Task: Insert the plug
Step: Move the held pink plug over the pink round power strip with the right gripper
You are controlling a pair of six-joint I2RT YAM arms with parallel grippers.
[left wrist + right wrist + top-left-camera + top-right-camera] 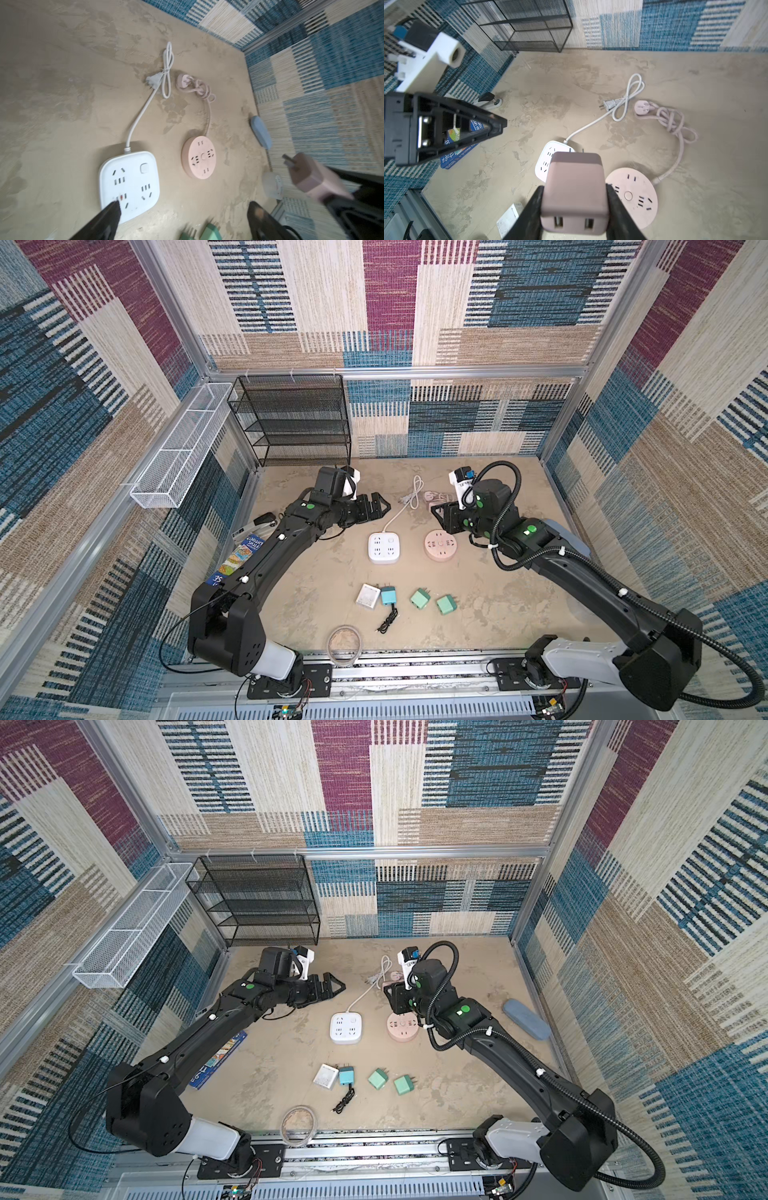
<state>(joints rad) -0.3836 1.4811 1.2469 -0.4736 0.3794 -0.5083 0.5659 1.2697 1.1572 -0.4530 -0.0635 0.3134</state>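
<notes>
Pink plug [574,182] gripped by right claw [574,188], clear of tabletop [695,83], near pink round socket [631,195] and white square socket [545,164]. USB ports [558,222] shown in right wrist view only; prongs [288,163] plain in left wrist view. Left claw [379,506] wide, empty. "STOREY" legible on blue book [454,158].

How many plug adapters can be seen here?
5. Four lie in a row near the front: white adapter, blue adapter, two green adapters. The pink adapter is in the right claw. More may be hidden.

Top views overhead, facing down; wrist views near, oblique, sharing round pink socket [199,159] [633,195].
</notes>
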